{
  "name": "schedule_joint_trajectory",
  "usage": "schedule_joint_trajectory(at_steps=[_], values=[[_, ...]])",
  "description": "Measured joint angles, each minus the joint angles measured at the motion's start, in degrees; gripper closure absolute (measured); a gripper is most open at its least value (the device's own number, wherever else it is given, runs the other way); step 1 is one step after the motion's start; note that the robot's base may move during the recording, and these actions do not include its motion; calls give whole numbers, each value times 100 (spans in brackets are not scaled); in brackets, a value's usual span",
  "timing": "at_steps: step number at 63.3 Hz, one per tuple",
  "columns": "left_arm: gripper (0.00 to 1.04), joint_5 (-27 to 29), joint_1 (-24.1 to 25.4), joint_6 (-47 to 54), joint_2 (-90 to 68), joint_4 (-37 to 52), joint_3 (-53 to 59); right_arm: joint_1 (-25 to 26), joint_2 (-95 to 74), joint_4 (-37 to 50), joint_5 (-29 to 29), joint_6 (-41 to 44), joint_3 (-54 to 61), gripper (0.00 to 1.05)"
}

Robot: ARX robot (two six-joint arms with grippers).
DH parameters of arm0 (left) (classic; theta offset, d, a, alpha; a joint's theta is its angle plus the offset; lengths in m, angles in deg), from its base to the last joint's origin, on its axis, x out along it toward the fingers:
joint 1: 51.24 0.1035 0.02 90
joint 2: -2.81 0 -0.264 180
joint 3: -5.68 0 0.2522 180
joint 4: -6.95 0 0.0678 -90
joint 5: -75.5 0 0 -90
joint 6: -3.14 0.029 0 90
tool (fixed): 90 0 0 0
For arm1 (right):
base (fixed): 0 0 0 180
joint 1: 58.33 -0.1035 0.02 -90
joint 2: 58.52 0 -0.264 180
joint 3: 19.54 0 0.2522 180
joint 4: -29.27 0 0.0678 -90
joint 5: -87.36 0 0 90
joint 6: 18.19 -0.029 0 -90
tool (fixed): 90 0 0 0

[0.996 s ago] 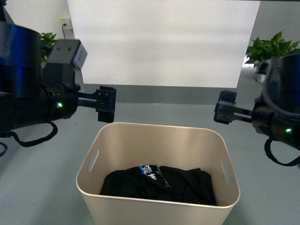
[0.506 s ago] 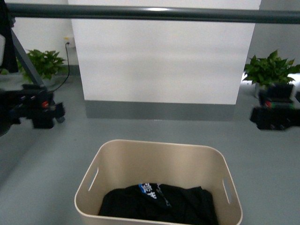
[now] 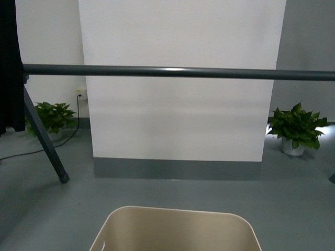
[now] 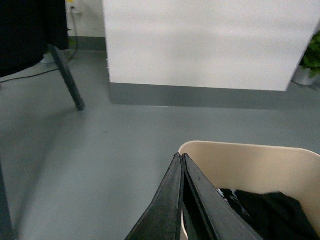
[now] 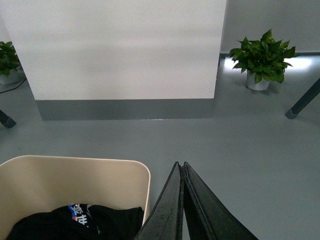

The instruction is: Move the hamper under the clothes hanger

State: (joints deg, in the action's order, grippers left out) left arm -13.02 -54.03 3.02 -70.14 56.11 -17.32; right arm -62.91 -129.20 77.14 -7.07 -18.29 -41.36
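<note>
Both end effectors, left (image 4: 182,162) and right (image 5: 181,170), are pinched closed and empty beside the hamper (image 3: 175,230), which sits near the clothes hanger (image 3: 178,72), ready for pushing.

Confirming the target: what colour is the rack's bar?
Dark grey bar, clearest in the front view.

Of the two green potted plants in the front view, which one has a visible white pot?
The green leafy potted plant on the right of the white wall panel; its white pot shows below the leaves. The left plant shows only leaves, no clear pot.
</note>
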Motion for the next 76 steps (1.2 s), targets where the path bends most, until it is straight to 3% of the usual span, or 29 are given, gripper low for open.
schedule_joint_trajectory(at_steps=[6, 14, 76], values=[[101, -111, 251, 0, 553, -308, 247, 286, 568, -345, 389, 4, 236, 103], [101, -133, 267, 0, 1016, -605, 422, 435, 1088, -693, 409, 4, 393, 103], [101, -149, 267, 0, 4548, -3567, 822, 446, 4529, -3637, 435, 4, 774, 103]])
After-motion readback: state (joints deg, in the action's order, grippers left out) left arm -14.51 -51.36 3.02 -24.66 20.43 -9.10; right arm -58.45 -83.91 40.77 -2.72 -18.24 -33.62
